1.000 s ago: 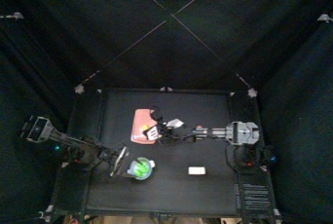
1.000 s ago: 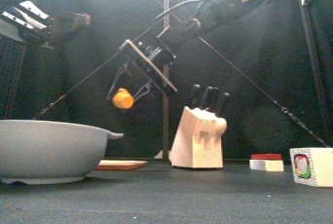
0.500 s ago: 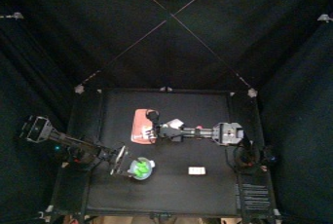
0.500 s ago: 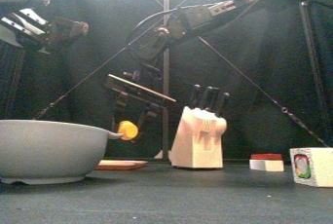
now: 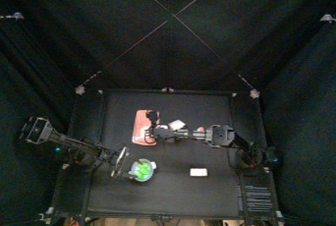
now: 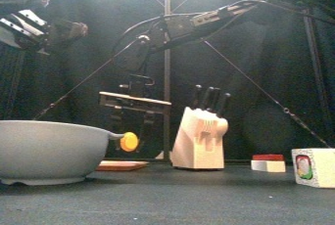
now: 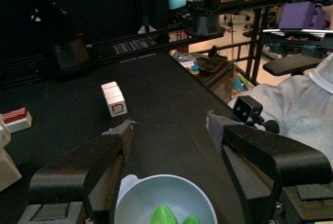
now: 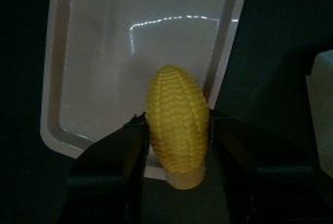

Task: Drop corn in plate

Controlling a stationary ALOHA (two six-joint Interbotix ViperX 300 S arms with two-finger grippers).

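Right gripper (image 8: 173,150) has lowered, jaws clamped on the corn (image 8: 176,121) over the plate (image 8: 111,62); left gripper (image 7: 169,140) (jaws apart) hovers above the desk (image 7: 156,101).

A grey bowl (image 6: 50,149) stands near and large at the front left of the bench (image 6: 197,198), and the top view shows green pieces (image 5: 141,170) inside it. A pale knife block (image 6: 199,139) with dark handles stands behind it toward the middle. At the right sit a small red-and-white block (image 6: 268,161) and a white carton (image 6: 312,167) with green and red print. Black curtains (image 5: 53,63) enclose the pen.
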